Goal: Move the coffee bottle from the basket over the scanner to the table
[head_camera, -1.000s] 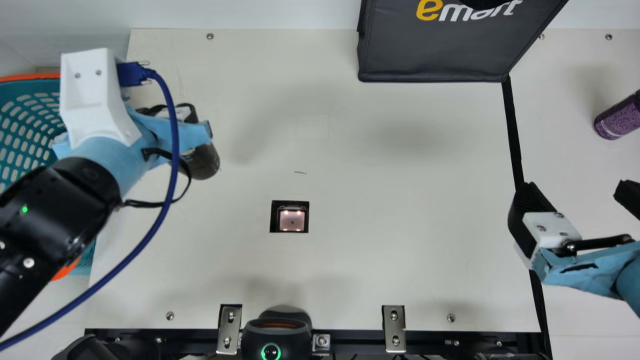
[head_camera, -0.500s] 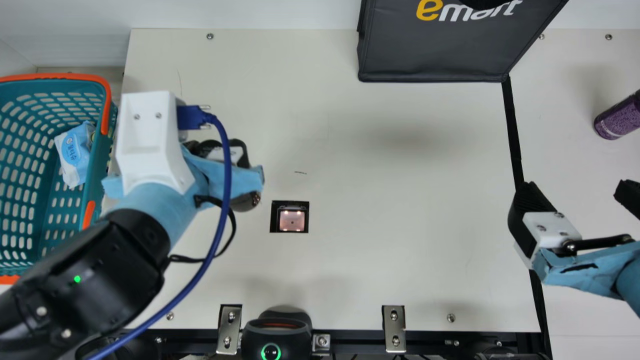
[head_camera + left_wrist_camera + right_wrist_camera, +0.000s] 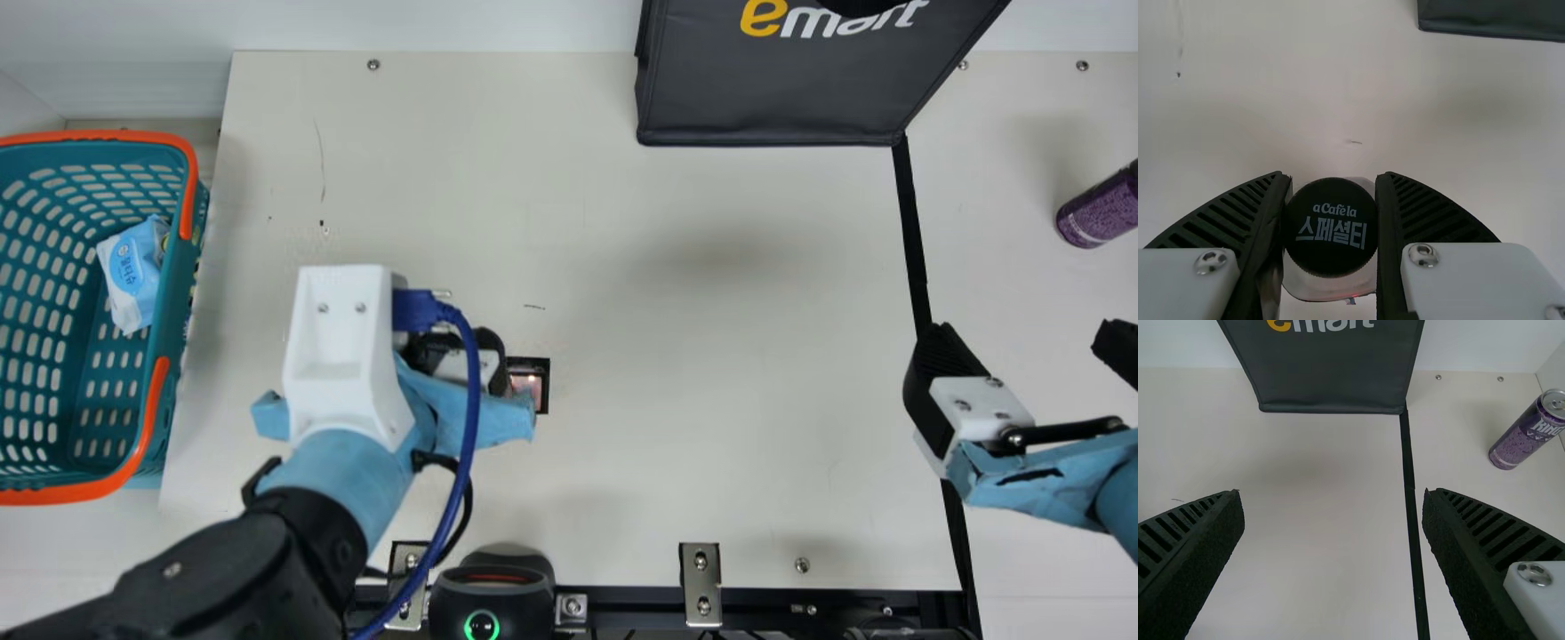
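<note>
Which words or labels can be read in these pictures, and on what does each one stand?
"emart", partly hidden: dark bag.
"aCaféla 스페셜티": cap of the coffee bottle.
Purple can: print too small to read surely.
Blue pack in the basket: print too small.

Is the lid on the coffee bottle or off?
On: the black lid covers the top of the coffee bottle in the left wrist view.
</note>
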Robot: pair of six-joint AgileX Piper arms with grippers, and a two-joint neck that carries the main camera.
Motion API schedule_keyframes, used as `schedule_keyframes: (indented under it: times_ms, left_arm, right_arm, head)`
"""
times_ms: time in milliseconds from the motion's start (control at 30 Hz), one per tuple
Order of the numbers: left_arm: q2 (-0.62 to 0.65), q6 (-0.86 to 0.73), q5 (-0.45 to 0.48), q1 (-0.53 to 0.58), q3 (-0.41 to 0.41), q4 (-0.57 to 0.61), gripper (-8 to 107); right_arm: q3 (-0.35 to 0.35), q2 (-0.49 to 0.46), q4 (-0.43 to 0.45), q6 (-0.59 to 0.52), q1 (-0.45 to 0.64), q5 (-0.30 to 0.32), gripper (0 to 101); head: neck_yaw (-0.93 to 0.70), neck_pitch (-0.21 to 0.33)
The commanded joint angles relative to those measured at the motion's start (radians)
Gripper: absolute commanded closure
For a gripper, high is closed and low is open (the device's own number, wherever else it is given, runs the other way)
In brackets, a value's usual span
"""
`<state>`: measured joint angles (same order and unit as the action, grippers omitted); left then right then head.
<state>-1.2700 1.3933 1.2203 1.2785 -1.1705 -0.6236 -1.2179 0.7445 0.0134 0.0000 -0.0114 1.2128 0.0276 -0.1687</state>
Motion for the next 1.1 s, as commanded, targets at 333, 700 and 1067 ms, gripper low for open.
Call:
schedule_keyframes:
  times_ms: [333, 700, 1067]
  left_arm:
    - [-0.006, 0.119, 0.0, 0.09, 0.058, -0.011, 107]
    - [-0.025, 0.223, 0.0, 0.154, 0.124, -0.127, 107]
    - [-0.061, 0.277, 0.0, 0.197, 0.165, -0.184, 107]
  right_arm:
    - [0.0, 0.0, 0.0, 0.0, 0.0, 0.0, 6]
    - [0.0, 0.0, 0.0, 0.0, 0.0, 0.0, 6]
    - [0.0, 0.0, 0.0, 0.0, 0.0, 0.0, 6]
  head:
    - [0.0, 0.03]
    - [0.0, 0.03]
    - [0.0, 0.03]
